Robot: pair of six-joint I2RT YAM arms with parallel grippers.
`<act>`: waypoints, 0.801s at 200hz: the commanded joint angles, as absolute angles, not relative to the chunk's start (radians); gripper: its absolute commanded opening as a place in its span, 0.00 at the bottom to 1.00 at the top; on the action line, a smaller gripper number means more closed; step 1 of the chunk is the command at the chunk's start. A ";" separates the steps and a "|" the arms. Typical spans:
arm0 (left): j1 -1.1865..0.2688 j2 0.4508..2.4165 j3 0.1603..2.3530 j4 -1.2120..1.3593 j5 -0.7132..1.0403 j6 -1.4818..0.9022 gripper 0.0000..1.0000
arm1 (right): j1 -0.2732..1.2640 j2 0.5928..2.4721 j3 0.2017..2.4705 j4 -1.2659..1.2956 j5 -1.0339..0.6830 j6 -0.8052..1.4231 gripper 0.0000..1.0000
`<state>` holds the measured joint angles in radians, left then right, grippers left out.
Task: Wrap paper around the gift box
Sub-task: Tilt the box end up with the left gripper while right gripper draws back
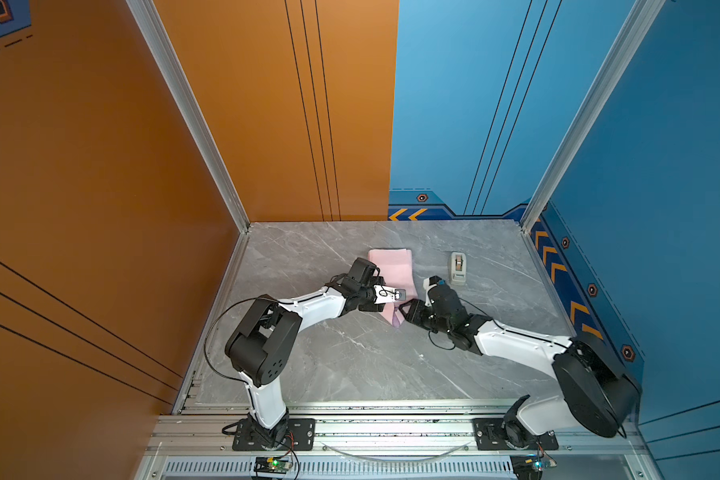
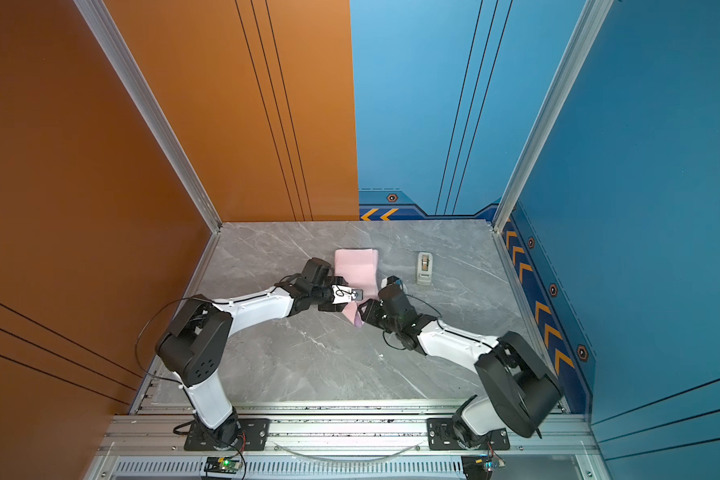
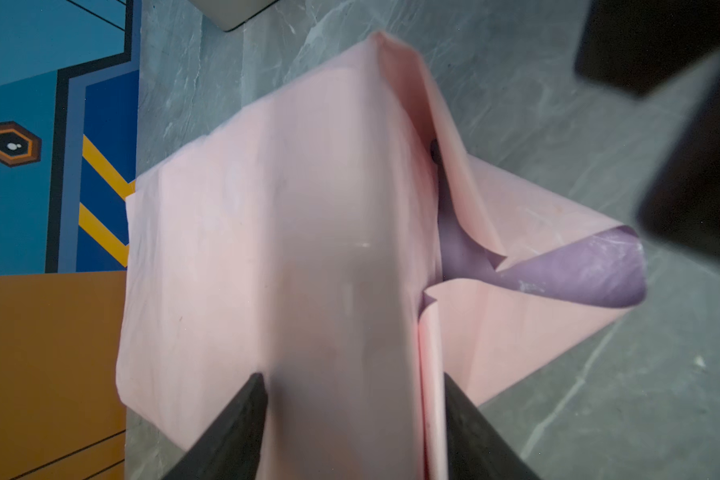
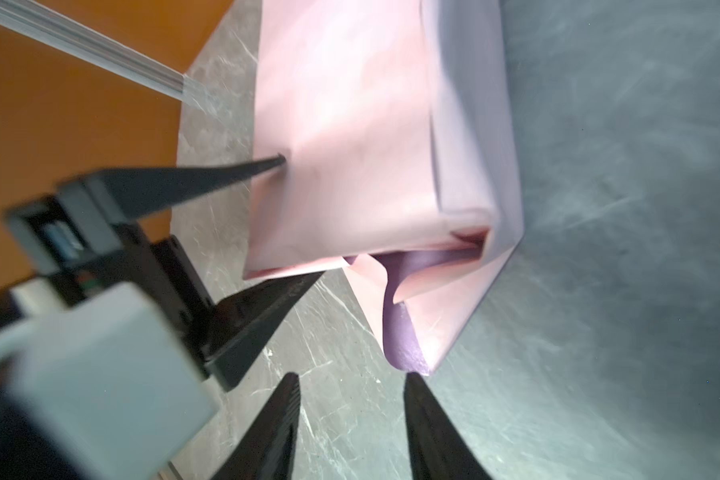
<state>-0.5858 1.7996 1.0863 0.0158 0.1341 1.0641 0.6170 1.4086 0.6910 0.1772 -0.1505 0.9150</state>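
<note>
A small beige tape dispenser, seemingly with a roll in it, stands toward the far right of the grey marble tabletop, between orange wall panels left, blue wall panels right and an aluminium rail in front.

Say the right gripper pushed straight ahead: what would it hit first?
Most likely the paper, at its loose end flap, curled with lilac showing, just ahead of the right gripper; depth is unclear.
</note>
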 commanded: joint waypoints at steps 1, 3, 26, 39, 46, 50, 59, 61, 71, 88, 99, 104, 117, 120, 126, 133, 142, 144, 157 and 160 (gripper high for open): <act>-0.601 1.832 1.073 0.003 0.080 0.975 0.63 | 0.531 1.353 0.727 0.033 -0.205 0.837 0.48; -0.603 1.831 1.073 0.003 0.077 0.966 0.63 | 0.522 1.352 0.731 0.026 -0.212 0.831 0.48; -0.623 1.838 1.070 0.003 0.037 0.901 0.63 | 0.436 1.379 0.810 -0.067 -0.273 0.755 0.53; -0.633 1.845 1.066 0.006 0.012 0.873 0.63 | 0.401 1.444 0.884 -0.125 -0.318 0.700 0.53; -0.640 1.848 1.063 0.006 0.002 0.859 0.63 | 0.389 1.486 0.929 -0.150 -0.333 0.671 0.54; -0.643 1.849 1.062 0.006 -0.002 0.851 0.63 | 0.385 1.510 0.954 -0.162 -0.339 0.656 0.54; -0.649 1.851 1.058 0.007 -0.011 0.829 0.62 | 0.378 1.568 1.009 -0.187 -0.364 0.631 0.55; -0.651 1.851 1.056 0.007 -0.015 0.825 0.62 | 0.377 1.581 1.022 -0.190 -0.367 0.624 0.54; -0.660 1.851 1.049 0.009 -0.029 0.797 0.62 | 0.373 1.641 1.079 -0.205 -0.387 0.599 0.54; -0.678 1.851 1.037 0.017 -0.063 0.765 0.61 | 0.368 1.736 1.173 -0.211 -0.422 0.577 0.55; -0.688 1.850 1.037 0.012 -0.092 0.754 0.61 | 0.367 1.792 1.230 -0.232 -0.432 0.566 0.54; -0.695 1.849 1.037 0.003 -0.101 0.746 0.61 | 0.367 1.814 1.249 -0.242 -0.434 0.560 0.54; -0.707 1.850 1.038 -0.019 -0.127 0.721 0.61 | 0.366 1.864 1.296 -0.267 -0.440 0.546 0.54; -0.711 1.851 1.042 -0.024 -0.136 0.714 0.61 | 0.365 1.875 1.307 -0.272 -0.442 0.545 0.54; -0.719 1.853 1.048 -0.037 -0.157 0.695 0.61 | 0.363 1.894 1.322 -0.280 -0.452 0.537 0.54; -0.727 1.856 1.056 -0.060 -0.172 0.676 0.61 | 0.362 1.914 1.338 -0.291 -0.465 0.528 0.53; -0.739 1.861 1.061 -0.082 -0.199 0.657 0.61 | 0.362 1.931 1.352 -0.298 -0.477 0.516 0.52; -0.742 1.861 1.063 -0.087 -0.204 0.652 0.61 | 0.362 1.935 1.355 -0.299 -0.479 0.513 0.52; -0.757 1.869 1.071 -0.112 -0.234 0.628 0.61 | 0.360 1.952 1.367 -0.305 -0.494 0.497 0.51; -0.761 1.868 1.073 -0.120 -0.239 0.621 0.61 | 0.360 1.957 1.369 -0.308 -0.496 0.493 0.51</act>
<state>-0.7254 1.8160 1.0771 0.0650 -0.1772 0.7136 0.3672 1.9293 1.3281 -0.2375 -0.4461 0.5545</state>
